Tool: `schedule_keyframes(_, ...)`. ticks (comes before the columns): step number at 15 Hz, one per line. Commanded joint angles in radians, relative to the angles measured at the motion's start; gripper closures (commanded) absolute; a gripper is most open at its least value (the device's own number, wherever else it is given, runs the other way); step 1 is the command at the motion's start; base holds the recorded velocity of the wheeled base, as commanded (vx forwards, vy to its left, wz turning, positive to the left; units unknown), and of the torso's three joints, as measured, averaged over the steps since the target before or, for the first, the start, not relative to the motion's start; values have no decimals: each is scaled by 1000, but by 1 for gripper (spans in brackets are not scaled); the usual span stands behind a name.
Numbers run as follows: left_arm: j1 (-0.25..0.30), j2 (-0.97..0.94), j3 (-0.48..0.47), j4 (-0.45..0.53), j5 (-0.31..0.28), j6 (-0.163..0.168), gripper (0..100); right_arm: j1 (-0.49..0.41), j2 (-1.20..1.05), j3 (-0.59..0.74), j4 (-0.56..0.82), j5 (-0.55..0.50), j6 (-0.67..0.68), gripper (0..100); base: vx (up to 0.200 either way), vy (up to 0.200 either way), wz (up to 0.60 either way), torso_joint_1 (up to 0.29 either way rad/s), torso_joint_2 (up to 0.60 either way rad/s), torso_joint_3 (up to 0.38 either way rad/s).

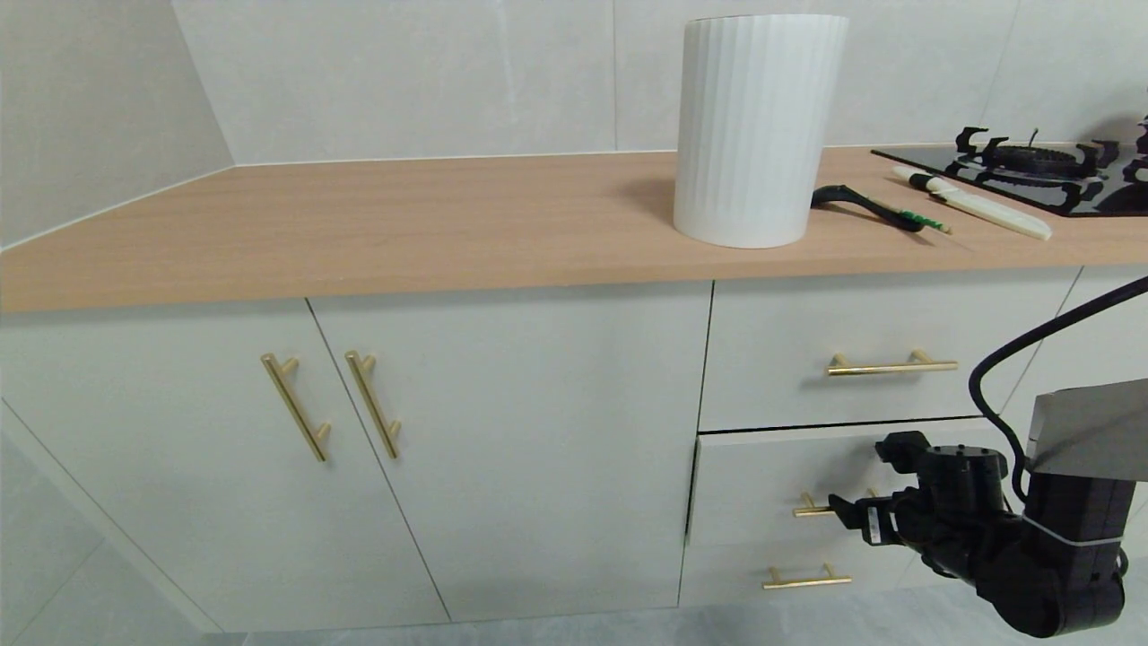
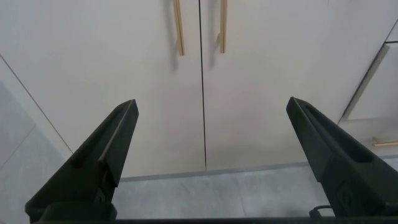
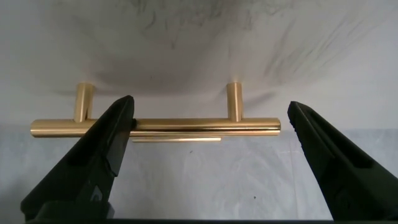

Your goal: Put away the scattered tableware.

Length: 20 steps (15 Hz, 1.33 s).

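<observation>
On the wooden countertop [image 1: 404, 224] stands a tall white ribbed container [image 1: 758, 126]. Just to its right lie a black utensil [image 1: 861, 205], a thin green-tipped stick [image 1: 926, 222] and a long white utensil [image 1: 978, 206]. My right gripper [image 1: 865, 480] is low at the right, open in front of the middle drawer's gold handle [image 1: 812, 510]. In the right wrist view the handle bar [image 3: 186, 126] runs across between the right gripper's [image 3: 209, 107] spread fingers, not clamped. My left gripper [image 2: 212, 104] is open and empty, facing the cabinet doors [image 2: 261, 93].
A black gas hob [image 1: 1040, 170] sits at the counter's far right. Below it are a top drawer with a gold handle [image 1: 891, 365] and a bottom handle [image 1: 805, 580]. Two cabinet doors with gold handles [image 1: 332, 404] fill the left. A dark gap runs along the middle drawer's left edge.
</observation>
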Motion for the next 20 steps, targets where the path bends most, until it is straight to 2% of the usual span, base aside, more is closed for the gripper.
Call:
schedule_keyframes(1,0,1,-1,-1,0,0,0,1,-9,22,4,-1,-1,0,0,0,0,0,0,0)
schedule_keyframes(5,0,1,-1,-1,0,0,0,1,-77,88,4,2,-3,0,0,0,0,0,0,0)
schedule_keyframes(8,0,1,-1,1,0,0,0,13,-264,135,57,15,-4,0,0,0,0,0,0,0)
schedule_keyframes(9,0,1,-1,-1,0,0,0,25,-333,137,112,16,-6,0,0,0,0,0,0,0)
schedule_keyframes(10,0,1,1,-1,0,0,0,42,-478,129,250,39,-4,0,0,0,0,0,0,0)
schedule_keyframes(11,0,1,-1,-1,0,0,0,44,-514,123,284,48,-4,0,0,0,0,0,0,0)
schedule_keyframes(12,0,1,-1,-1,0,0,0,60,-696,65,513,71,-3,0,0,0,0,0,0,0)
schedule_keyframes(14,0,1,1,-1,0,0,0,60,-822,-58,778,78,0,0,0,0,0,0,0,0)
schedule_keyframes(15,0,1,1,-1,0,0,0,60,-837,-115,864,87,0,0,0,0,0,0,0,0)
schedule_keyframes(17,0,1,-1,-1,0,0,0,54,-822,-245,996,124,0,0,0,0,0,0,0,0)
schedule_keyframes(20,0,1,-1,-1,0,0,0,59,-710,-294,1031,128,2,0,0,0,0,0,0,0)
